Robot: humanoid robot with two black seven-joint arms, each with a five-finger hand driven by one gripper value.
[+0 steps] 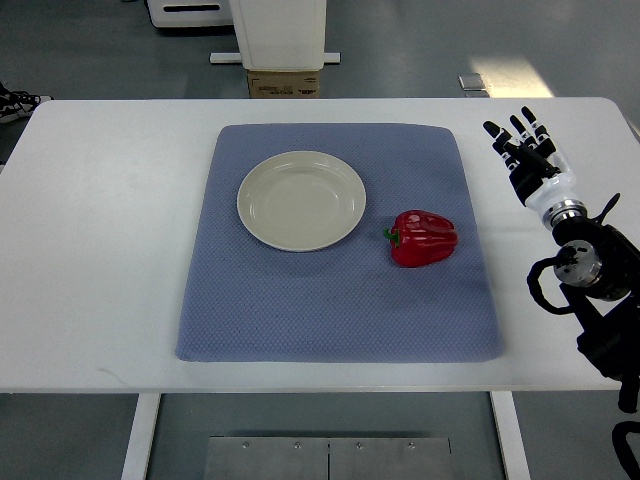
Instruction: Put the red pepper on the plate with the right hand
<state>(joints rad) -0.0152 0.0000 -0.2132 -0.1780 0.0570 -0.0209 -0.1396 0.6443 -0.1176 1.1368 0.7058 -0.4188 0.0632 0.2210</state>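
Pepper (pixel 424 238) lies on its side left of your right hand (pixel 525 152), stem toward plate (pixel 301 200); hand empty, fingers straight and apart; reach leftward.

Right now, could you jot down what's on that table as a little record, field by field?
surface: white table with a blue-grey mat on it
plate: cream plate, empty, on the mat's back middle part, slightly left of centre
red pepper: red pepper lying on the mat, right of the plate, not touching it
right hand: right hand open, fingers spread, over the table right of the mat, holding nothing
left hand: not in view
task state: pepper not yet picked up
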